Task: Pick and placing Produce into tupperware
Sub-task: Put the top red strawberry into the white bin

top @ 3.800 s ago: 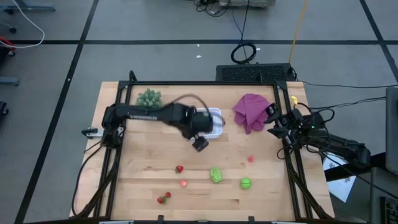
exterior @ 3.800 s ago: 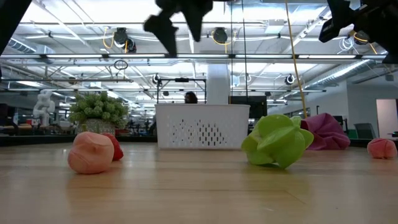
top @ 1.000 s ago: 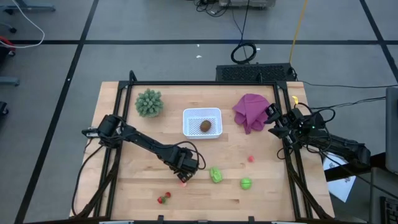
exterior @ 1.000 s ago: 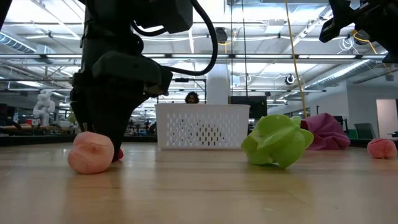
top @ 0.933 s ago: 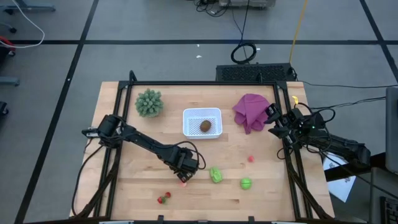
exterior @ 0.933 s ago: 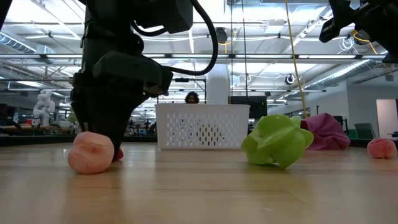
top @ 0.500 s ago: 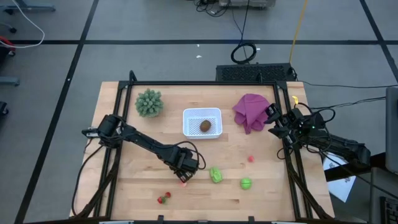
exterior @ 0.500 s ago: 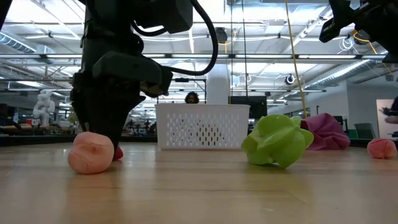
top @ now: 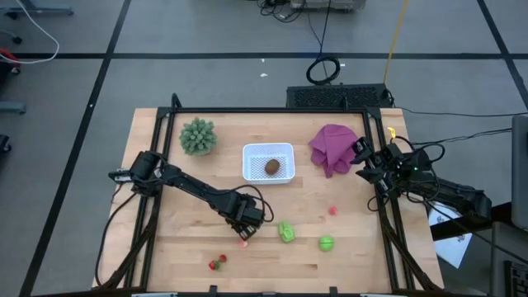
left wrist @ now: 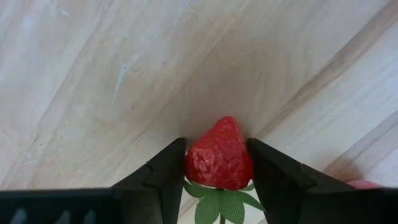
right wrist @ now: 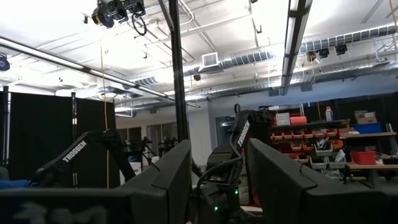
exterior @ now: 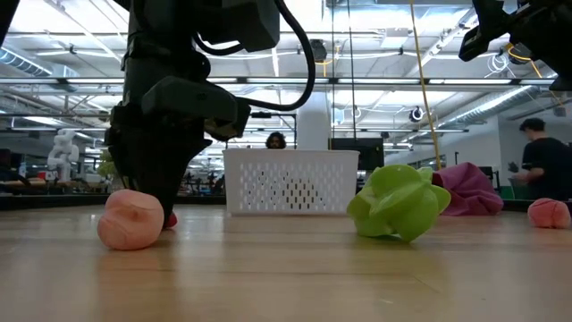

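Note:
My left gripper (top: 246,224) points down at the table's near middle, shut on a red strawberry (left wrist: 219,152). In the high view the gripper hides the berry; in the low view its red edge (exterior: 169,218) peeks out behind a pink fruit (exterior: 130,219). The white tupperware (top: 268,146) stands behind, with a brown oval (top: 272,167) inside. Two green pieces (top: 286,232) (top: 326,243), a pink bit (top: 333,210) and red bits (top: 217,262) lie on the wood. My right gripper (right wrist: 214,180) is raised at the right edge, open, holding nothing. My left gripper pinches the strawberry's two opposite sides (left wrist: 193,158) between its two fingers (left wrist: 163,171), coming from above and pointing down. The berry's green leafy cap (left wrist: 217,202) lies nearer the wrist. The strawberry sits low at the table surface (exterior: 169,218).
A spiky grey-green plant (top: 198,136) stands at the far left and a purple cloth (top: 334,147) at the far right. The pink fruit (top: 244,243) lies right by the left gripper on its near side. A person shows in the room beyond (exterior: 541,170).
My left gripper has moved down and sideways to the strawberry and its fingers have drawn together onto it; it remains at the table surface. The other produce has kept its place. A person has walked into the room behind, at the right.

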Motion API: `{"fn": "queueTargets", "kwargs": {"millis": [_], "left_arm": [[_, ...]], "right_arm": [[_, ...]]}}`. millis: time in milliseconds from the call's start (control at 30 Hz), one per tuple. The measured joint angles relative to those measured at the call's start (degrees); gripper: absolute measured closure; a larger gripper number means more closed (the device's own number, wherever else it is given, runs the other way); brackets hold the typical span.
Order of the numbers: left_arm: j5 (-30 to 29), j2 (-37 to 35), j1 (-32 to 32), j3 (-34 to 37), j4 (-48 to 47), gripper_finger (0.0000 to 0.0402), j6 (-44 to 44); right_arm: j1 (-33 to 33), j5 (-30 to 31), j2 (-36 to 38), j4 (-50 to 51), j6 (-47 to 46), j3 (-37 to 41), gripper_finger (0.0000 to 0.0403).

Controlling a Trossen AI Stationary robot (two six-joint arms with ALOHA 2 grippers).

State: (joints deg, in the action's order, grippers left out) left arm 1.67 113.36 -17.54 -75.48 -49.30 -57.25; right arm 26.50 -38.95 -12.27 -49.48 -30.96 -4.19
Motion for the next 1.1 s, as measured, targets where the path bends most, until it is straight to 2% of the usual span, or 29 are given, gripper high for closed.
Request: {"fn": "queueTargets", "kwargs": {"millis": [233, 533, 867, 1100], "left_arm": [[-0.06, -0.83, 0.02, 0.0, -0.18, 0.0234, -0.07], [-1.99, -6.42, 0.72, 0.0, -0.52, 0.0234, -0.42], [-2.24, -14.49, 6.93, -0.28, -0.79, 0.0234, 2.14], [-6.36, -15.59, 13.75, -9.13, -5.33, 0.0234, 12.02]], "right_arm": [[0.02, 0.12, 0.0, 0.01, 0.09, 0.0, 0.0252], [0.01, 0.14, 0.0, -0.01, 0.13, 0.0, 0.0252], [0.02, 0.14, 0.0, -0.01, 0.15, 0.01, 0.0252], [0.0, 0.14, -0.01, -0.01, 0.15, 0.01, 0.0252]]}}
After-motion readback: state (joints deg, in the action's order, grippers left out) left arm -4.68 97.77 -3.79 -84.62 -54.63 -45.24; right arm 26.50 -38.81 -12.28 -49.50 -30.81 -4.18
